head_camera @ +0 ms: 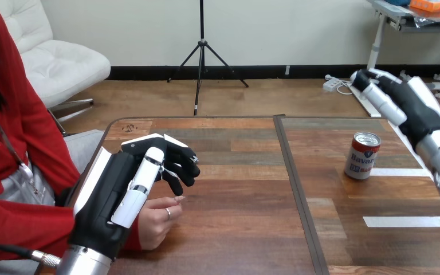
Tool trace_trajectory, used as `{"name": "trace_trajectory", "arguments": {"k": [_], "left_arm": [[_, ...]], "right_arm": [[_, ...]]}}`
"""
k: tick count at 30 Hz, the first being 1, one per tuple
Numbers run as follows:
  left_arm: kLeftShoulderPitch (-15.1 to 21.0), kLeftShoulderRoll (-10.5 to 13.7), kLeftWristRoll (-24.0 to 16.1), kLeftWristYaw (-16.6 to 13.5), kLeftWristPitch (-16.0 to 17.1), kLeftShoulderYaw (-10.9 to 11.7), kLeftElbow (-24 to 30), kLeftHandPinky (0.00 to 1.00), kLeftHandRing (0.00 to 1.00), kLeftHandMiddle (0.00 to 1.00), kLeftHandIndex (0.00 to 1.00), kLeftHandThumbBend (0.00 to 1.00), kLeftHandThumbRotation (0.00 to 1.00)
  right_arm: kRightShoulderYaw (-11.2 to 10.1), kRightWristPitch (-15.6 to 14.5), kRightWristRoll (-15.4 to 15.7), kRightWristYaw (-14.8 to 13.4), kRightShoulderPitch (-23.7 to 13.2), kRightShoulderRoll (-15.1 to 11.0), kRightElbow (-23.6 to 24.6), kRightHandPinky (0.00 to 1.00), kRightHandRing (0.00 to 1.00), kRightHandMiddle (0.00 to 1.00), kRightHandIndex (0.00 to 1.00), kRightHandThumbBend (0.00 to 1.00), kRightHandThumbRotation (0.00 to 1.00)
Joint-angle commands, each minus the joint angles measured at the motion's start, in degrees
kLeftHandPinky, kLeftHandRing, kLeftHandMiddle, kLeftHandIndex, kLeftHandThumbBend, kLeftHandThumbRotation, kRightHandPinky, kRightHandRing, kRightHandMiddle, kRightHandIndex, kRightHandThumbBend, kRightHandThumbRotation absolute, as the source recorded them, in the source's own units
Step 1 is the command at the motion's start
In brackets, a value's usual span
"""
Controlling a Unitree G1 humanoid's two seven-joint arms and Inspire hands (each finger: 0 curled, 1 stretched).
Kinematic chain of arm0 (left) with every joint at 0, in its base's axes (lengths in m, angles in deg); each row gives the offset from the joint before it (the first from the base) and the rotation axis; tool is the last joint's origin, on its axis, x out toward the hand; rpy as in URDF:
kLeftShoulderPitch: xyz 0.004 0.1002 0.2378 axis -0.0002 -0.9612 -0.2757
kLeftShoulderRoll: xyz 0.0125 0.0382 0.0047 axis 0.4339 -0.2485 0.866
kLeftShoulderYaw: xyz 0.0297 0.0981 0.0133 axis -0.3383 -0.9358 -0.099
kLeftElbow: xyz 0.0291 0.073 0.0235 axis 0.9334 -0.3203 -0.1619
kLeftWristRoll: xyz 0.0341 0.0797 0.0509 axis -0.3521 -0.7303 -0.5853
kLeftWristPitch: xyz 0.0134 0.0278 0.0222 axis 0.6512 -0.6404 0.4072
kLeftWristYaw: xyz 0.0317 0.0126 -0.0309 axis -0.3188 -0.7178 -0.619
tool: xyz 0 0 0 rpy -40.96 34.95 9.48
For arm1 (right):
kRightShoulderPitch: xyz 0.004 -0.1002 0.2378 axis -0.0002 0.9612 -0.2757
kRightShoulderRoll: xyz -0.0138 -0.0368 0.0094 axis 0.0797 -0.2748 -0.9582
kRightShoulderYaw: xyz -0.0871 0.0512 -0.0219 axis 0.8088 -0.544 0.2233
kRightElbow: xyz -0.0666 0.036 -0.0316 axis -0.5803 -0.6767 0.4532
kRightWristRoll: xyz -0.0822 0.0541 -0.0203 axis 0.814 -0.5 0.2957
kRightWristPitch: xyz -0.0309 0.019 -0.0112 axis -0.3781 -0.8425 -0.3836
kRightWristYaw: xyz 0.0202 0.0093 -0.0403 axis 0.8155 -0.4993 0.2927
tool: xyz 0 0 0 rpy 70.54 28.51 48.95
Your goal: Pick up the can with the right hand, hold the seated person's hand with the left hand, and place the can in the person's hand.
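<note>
Left hand well apart from can (upright)

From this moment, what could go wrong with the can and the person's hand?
1. The right hand hangs above and beyond the can, apart from it; a badly aimed reach might tip the upright can over.
2. The left hand lies over the person's hand; pressing down might pinch it against the table.

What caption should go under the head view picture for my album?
Robot's left hand over the person's hand; its right hand raised, apart from the upright can on the table.
</note>
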State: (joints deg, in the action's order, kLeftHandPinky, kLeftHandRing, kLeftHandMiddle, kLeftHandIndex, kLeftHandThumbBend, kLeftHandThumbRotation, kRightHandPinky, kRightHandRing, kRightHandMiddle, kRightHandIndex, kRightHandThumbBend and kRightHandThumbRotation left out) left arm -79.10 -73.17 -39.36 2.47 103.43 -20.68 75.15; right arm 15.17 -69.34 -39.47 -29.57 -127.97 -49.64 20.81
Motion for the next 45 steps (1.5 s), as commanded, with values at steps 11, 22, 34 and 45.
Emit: {"name": "trace_trajectory", "arguments": {"k": [11, 22, 34, 45], "left_arm": [[3.4, 1.7, 0.0, 0.2, 0.5, 1.5, 1.2, 0.33, 0.45, 0.48, 0.46, 0.00, 0.96], [3.7, 1.6, 0.5, 0.6, 0.1, 1.3, 1.5, 0.34, 0.44, 0.48, 0.46, 0.00, 0.96], [4.1, 1.6, 0.5, 0.9, 0.4, 1.2, 1.2, 0.33, 0.43, 0.47, 0.46, 0.00, 0.96], [4.3, 1.6, 0.4, 1.0, 0.7, 1.4, 1.3, 0.32, 0.43, 0.47, 0.45, 0.00, 0.96]], "right_arm": [[1.6, -0.7, 3.3, -3.9, -13.2, -3.2, -5.3, 0.88, 0.93, 0.93, 0.91, 0.98, 0.97], [6.1, -8.1, 9.0, -6.8, -14.4, -3.6, -8.5, 0.78, 0.90, 0.95, 0.95, 1.00, 0.86], [9.4, -10.8, 12.2, -8.3, -13.5, -3.0, -9.5, 0.81, 0.94, 0.96, 0.99, 1.00, 0.74], [12.6, -11.9, 14.9, -9.5, -12.2, -2.5, -10.4, 0.86, 0.97, 0.98, 1.00, 1.00, 0.72]]}}
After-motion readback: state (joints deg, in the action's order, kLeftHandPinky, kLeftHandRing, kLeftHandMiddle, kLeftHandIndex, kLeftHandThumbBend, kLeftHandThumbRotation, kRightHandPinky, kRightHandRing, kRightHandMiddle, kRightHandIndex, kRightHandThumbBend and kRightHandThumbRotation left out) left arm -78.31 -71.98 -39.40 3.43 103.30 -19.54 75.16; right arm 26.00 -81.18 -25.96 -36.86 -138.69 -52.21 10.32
